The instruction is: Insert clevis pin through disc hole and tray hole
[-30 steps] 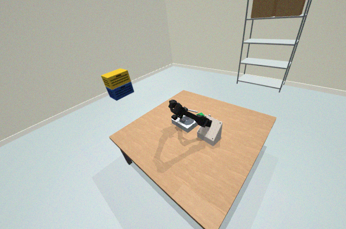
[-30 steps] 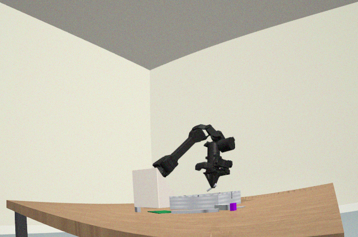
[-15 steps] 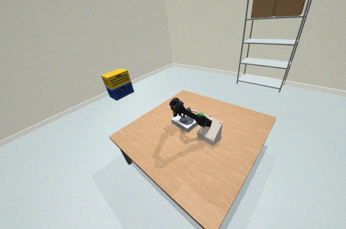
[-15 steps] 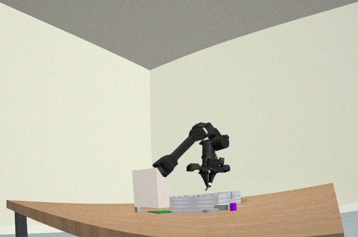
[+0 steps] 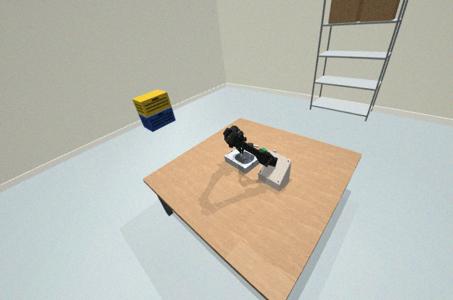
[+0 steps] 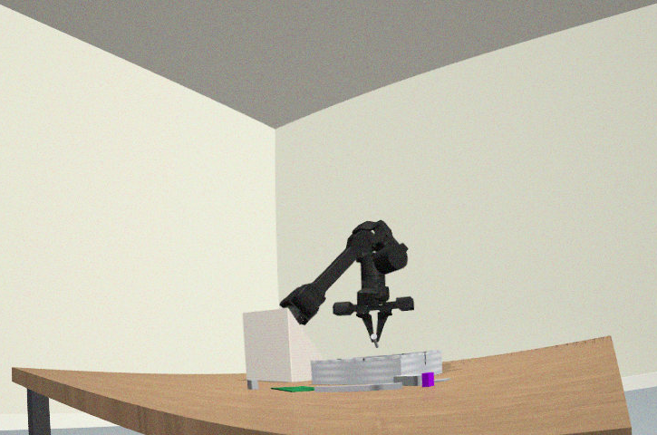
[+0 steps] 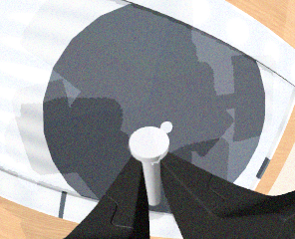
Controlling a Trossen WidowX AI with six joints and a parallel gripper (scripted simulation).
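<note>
Your gripper (image 5: 241, 152) (image 6: 373, 338) (image 7: 149, 162) is closed on the clevis pin (image 6: 374, 337) (image 7: 149, 144), gripping it just under the head and carrying it above the disc (image 5: 243, 157) (image 7: 152, 75), which lies in the tray (image 5: 245, 169) (image 6: 357, 372) (image 7: 18, 180). In the wrist view the disc's hole shows as a bright spot just beside the pin's head; whether it sits over the tray's hole you cannot tell from here. The exterior view shows the shank leaning a little, so if you descend like that, its tip may land off the hole, catch the edge and push the disc sideways, closing off the tray's hole beneath. The grip is narrow and near the head, so a hard touch could swivel the pin between the fingertips. Lower too far and the fingertips could press on the disc; open before the shank is through both holes and the pin will likely topple onto it.
</note>
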